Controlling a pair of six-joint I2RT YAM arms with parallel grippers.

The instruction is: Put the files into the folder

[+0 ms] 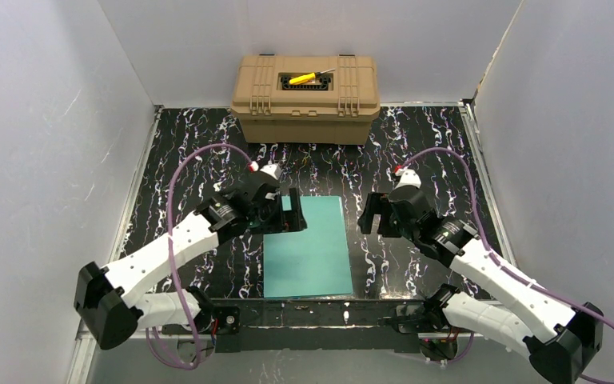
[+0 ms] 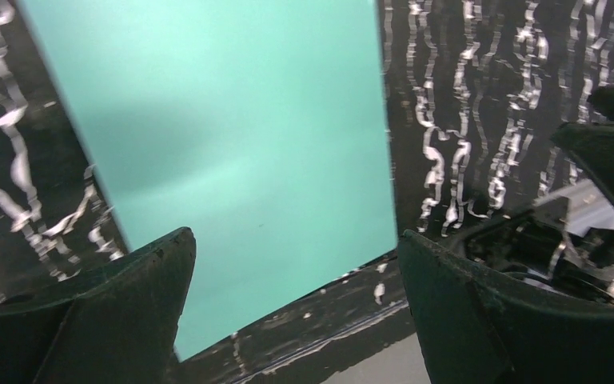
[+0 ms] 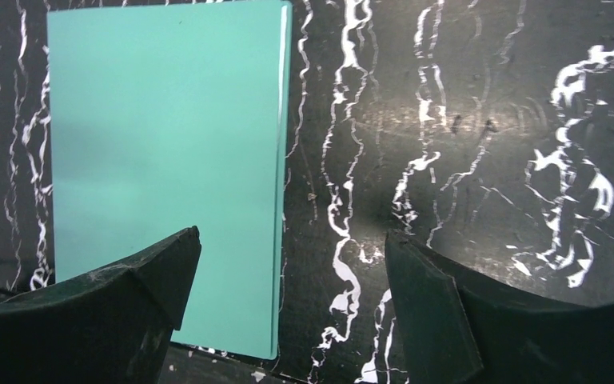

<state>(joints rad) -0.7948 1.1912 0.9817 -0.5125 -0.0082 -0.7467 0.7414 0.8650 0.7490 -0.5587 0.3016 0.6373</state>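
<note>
Folder: a teal, flat, rectangular card folder (image 1: 307, 246) is lying closed on the black, white-veined table top (image 1: 416, 144), between the two arms and close to the near edge, where both can reach it.
Files: no white printed sheets are showing in any view; judging from the shut cover and the bare table around it, they are probably lying inside the folder already.
Left gripper (image 1: 292, 214): it is hovering over the folder's far left corner with its fingers spread wide and nothing between them, which suggests it is releasing the cover rather than gripping it.
Left arm: it is reaching forward and inward from its base, with its wrist camera looking down across the teal cover.
Right gripper (image 1: 374, 216): it is hanging over bare table just beside the folder's right edge, its jaws wide apart and empty.
Right arm: it is bending inward, mirroring the left, likely standing clear.
Background: a tan, ribbed plastic case (image 1: 305, 104) is sitting at the far edge, well apart, and is carrying a yellow-handled tool (image 1: 304, 78) on its lid.
</note>
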